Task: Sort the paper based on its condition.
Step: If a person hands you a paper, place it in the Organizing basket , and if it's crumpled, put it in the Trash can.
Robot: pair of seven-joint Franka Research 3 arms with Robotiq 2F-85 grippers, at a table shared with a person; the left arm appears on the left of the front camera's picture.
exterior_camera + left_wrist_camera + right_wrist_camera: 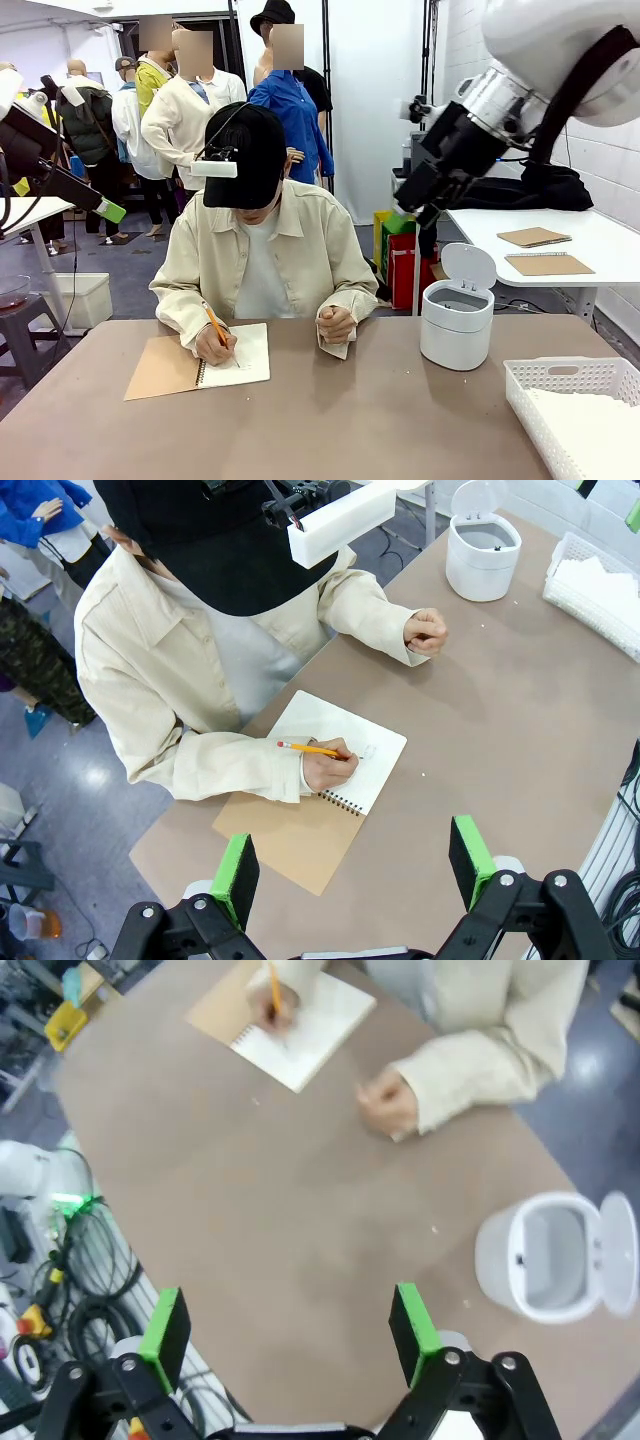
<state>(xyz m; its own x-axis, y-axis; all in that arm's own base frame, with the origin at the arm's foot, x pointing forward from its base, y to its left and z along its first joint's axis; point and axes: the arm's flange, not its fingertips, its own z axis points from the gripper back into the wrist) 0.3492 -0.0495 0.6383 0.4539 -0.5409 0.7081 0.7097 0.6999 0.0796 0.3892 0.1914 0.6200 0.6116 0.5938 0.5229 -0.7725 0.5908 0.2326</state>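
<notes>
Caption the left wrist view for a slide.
Open left claw hovers above a person's hand pencilling in a spiral notebook.

Honestly there's nothing readable anywhere here. The open notebook page (pixel 345 745) has some faint pencil marks right by the person's writing hand (pixel 328 768), but they're way too small to make out as letters or numbers. The white lidded bin (pixel 456 320) on the right side of the tabletop shows no label or brand. The brown covers (pixel 534 237) on the far side table at the right are plain too. No signs, stickers or numbers I can pick out in the background either.
</notes>
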